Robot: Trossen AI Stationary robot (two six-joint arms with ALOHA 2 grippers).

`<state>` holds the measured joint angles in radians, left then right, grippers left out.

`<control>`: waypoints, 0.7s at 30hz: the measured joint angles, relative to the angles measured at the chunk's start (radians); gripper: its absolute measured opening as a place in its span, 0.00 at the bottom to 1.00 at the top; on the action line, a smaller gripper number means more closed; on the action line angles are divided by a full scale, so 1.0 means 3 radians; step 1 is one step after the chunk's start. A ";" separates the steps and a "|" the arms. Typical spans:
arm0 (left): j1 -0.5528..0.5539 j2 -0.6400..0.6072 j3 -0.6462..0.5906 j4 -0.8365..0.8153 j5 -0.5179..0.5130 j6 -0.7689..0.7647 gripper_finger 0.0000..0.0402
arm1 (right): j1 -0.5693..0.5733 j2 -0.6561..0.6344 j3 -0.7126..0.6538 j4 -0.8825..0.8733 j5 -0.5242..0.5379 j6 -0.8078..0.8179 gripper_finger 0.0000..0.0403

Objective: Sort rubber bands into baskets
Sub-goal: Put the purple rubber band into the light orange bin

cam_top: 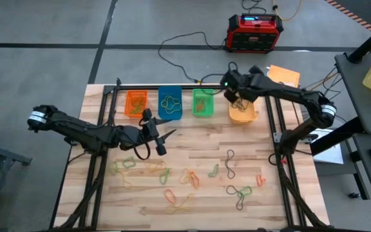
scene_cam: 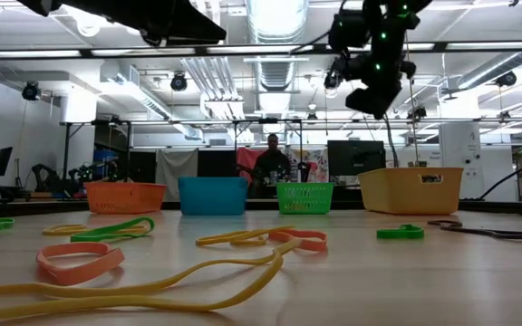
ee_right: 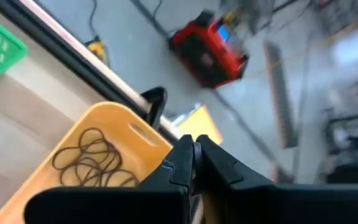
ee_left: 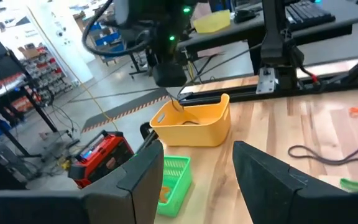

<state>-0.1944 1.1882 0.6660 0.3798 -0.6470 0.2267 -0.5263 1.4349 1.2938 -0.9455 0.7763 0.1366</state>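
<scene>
Four baskets stand in a row along the table's far edge: orange (cam_top: 136, 103), blue (cam_top: 170, 103), green (cam_top: 203, 102) and yellow-orange (cam_top: 243, 112). My right gripper (cam_top: 236, 96) hangs shut above the yellow-orange basket (ee_right: 98, 155), with a thin black rubber band (ee_left: 178, 102) dangling from it. Dark bands (ee_right: 92, 163) lie inside that basket. My left gripper (ee_left: 197, 180) stands open with nothing between its fingers, above the table just in front of the blue basket. Green (cam_top: 129, 164), orange (cam_top: 261, 179), yellow (scene_cam: 134, 294) and black (cam_top: 229, 161) bands lie loose on the near half. My right gripper pinches the black band by its upper end between its shut fingertips (scene_cam: 376, 100). The fingers slant downward from above the basket. The band hangs slack below them (ee_left: 178, 102), and its lower end reaches down to the yellow-orange basket's opening. The wrist view hides the point of contact.
A red-and-black box (cam_top: 255, 32) with cables sits on the floor beyond the far edge. A dark metal rail (cam_top: 153, 86) runs behind the baskets. A person (scene_cam: 272, 163) stands in the room behind the table.
</scene>
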 joint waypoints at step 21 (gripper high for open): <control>0.0635 -0.0112 0.0408 -0.1609 0.1297 -0.0235 0.39 | -0.0502 0.0001 -0.0463 0.0217 -0.1043 0.0332 0.16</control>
<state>-0.0040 1.1545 0.7884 -0.1029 -0.2580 0.1562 -0.6769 1.4353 1.1548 -0.8803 0.4633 0.2363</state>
